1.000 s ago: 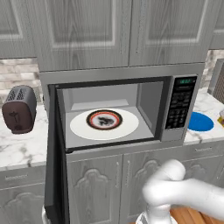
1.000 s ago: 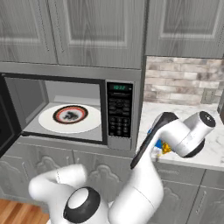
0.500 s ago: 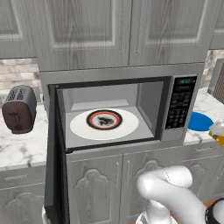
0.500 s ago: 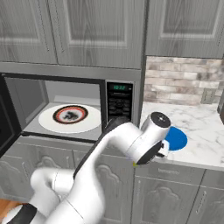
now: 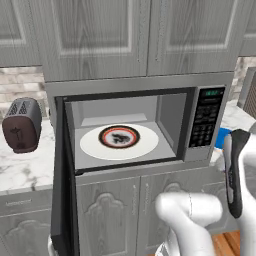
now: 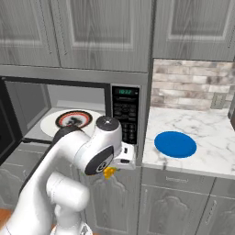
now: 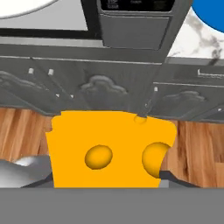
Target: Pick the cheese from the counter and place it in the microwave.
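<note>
Kitchen: grey wood-grain cabinets (image 5: 95, 30) above and below, brick backsplash (image 6: 188, 85) behind the marble counter (image 6: 206, 137).
Toaster: dark red toaster (image 5: 21, 124) far left on the counter, close beside the microwave.
Microwave: big silver box (image 5: 145, 125) w/ its black door (image 5: 62, 175) swung open to the left; white turntable (image 5: 119, 141) inside w/ a dark round mark at centre; keypad panel (image 5: 206, 122) w/ green display on the right side.
Arm: white arm (image 6: 69, 174) in front of the lower cabinets, hand just below the microwave's right corner in the right base view.
Gripper: gripper (image 6: 110, 170) closed on the cheese with fingers wide apart, points downward.
Cheese: yellow-orange wedge (image 7: 109, 148) w/ round holes, held btw. the finger tips, in the air over the wood floor (image 7: 22, 131), below counter level, outside the microwave; also seen as a small yellow bit (image 6: 109, 172) under the hand.
Plate: flat blue plate (image 6: 175, 144) on the counter, right of the microwave.
</note>
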{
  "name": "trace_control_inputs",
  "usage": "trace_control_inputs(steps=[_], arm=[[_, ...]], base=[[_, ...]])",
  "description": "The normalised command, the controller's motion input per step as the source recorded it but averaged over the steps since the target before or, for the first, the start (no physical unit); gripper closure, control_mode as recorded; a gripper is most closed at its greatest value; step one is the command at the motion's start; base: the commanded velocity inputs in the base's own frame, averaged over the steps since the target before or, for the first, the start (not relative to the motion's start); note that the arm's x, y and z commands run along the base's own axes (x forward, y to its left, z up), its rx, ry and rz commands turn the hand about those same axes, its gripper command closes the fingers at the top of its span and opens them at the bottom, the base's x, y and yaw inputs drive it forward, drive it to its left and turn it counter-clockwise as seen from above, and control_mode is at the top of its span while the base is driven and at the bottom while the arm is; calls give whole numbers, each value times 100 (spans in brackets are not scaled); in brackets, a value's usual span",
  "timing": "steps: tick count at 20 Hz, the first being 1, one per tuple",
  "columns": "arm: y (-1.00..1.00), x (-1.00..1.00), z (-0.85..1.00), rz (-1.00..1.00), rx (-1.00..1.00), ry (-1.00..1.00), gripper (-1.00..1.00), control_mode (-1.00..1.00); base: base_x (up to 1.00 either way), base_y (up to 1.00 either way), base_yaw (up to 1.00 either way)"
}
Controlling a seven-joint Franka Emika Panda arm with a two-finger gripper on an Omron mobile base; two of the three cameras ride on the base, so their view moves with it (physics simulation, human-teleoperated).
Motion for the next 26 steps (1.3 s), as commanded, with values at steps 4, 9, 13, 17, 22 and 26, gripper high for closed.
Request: trace_control_inputs(steps=[4,9,13,17,22,26], arm=[[100,0,4,8,-6,-2,100,-100],[100,16,37,0,-1,-16,100,-100],[100,48,56,0,2,-9,100,-100],[100,44,14,0,6,-4,100,-100],[55,68,0,-2,11,-12,100,-100],[34,97,7,-6,11,0,100,-100]], base=[[0,0,0],[0,0,0],[0,0,0],[0,0,0],[0,0,0],[0,0,0]])
